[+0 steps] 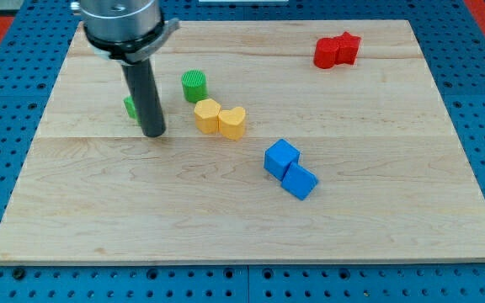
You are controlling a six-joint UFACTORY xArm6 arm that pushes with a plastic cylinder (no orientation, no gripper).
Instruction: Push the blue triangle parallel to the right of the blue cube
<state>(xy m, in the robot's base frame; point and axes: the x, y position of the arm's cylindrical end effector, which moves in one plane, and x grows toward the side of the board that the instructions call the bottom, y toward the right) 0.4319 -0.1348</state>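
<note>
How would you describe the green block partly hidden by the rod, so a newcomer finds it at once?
Start at the wooden board and go to its upper left, where my tip rests. The green block peeks out on the rod's left side. Unlike the green cylinder right of the rod, it is half hidden.

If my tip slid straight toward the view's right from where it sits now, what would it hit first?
Most likely the yellow block pair. My tip sits at the view's left of it, with bare board between. Depth is unclear, so it might only clip the pair's lower edge. The two blue blocks lie lower, off that line.
</note>
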